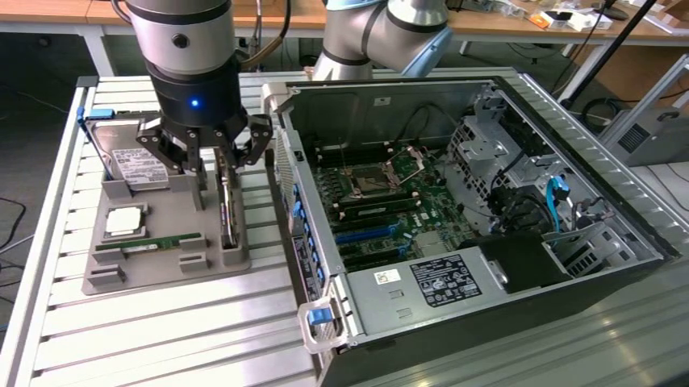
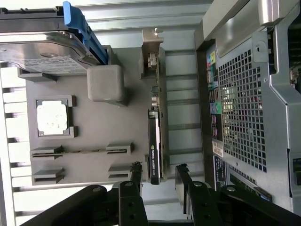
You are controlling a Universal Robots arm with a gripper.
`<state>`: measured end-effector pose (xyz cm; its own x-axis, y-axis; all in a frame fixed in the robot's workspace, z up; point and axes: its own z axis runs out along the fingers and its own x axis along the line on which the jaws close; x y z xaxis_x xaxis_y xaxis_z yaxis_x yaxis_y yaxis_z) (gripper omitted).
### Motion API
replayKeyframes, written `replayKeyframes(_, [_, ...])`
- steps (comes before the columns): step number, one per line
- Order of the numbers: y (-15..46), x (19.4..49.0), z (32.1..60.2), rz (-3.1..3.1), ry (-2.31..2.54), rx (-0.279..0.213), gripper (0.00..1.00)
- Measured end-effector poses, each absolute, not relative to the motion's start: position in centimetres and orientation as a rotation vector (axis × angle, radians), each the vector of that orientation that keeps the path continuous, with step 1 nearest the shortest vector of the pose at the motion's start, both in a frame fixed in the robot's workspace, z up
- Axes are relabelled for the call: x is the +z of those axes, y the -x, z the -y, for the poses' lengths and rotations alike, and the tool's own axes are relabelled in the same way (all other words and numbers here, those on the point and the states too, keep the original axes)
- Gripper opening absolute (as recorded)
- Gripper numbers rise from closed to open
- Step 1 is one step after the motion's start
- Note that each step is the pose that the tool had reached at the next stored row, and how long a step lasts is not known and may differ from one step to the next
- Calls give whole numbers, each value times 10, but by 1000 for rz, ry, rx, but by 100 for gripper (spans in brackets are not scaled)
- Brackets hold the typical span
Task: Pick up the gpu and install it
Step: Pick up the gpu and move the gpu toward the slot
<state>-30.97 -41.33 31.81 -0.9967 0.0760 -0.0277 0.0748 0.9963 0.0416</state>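
My gripper (image 1: 215, 168) hangs with its fingers spread wide, pinching nothing. The two dark fingertips (image 2: 136, 173) flank one end of the gpu (image 2: 155, 141) and, as far as I can tell, do not touch it. The gpu stands on its long edge in a slot of a grey holder (image 1: 161, 270) directly beneath me.

In the exterior view, with my gripper as the clock's centre:
- A hard drive (image 1: 135, 161) leans in the holder at 9 o'clock.
- A square processor chip (image 1: 125, 218) and a green RAM stick (image 1: 151, 240) lie toward 7 o'clock.
- The open computer case (image 1: 377, 101) lies on the desk (image 1: 161, 347) at 3 o'clock, its motherboard (image 1: 377, 197) exposed.

I judge the task barely begun. I am lined up over the card, but it is not gripped or lifted, and the board's expansion slots (image 1: 361, 235) look empty. Grasp, carry and seating are all left.
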Motion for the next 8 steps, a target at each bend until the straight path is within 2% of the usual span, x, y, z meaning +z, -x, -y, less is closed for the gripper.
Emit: replayKeyframes(8, [310, 316, 413, -3110, -117, 63, 42])
